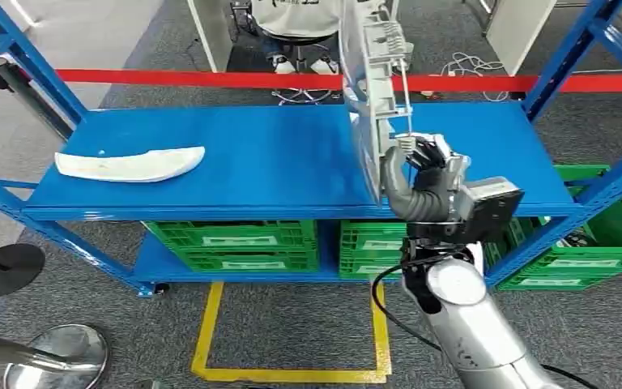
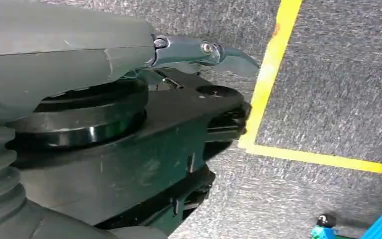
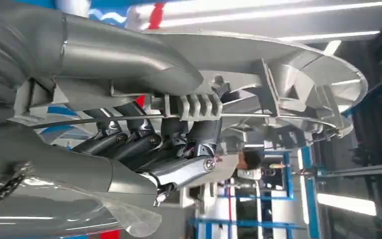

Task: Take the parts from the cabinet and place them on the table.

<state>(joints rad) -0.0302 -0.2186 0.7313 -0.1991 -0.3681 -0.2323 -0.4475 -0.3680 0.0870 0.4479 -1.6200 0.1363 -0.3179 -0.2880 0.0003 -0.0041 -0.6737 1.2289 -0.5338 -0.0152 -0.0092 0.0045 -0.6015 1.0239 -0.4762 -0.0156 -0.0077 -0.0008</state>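
Grey plastic part [image 1: 370, 89] stands upright at centre right, clamped by the right hand [image 1: 423, 174] fingers [image 3: 129, 144] above the blue shelf [image 1: 283, 162]. White part [image 1: 129, 164] lies at left, wide bare blue between. Left hand [image 2: 104, 124] fingers: cannot tell.

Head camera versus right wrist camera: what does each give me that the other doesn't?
Head view alone: the blue shelf, a white curved part lying on its left end, green crates below, yellow floor tape.

Right wrist view alone: a close look at the fingers wrapped around the grey part's ribbing and thin rod, with ceiling lights behind.

Both: the right hand gripping the grey plastic part, held upright above the shelf.
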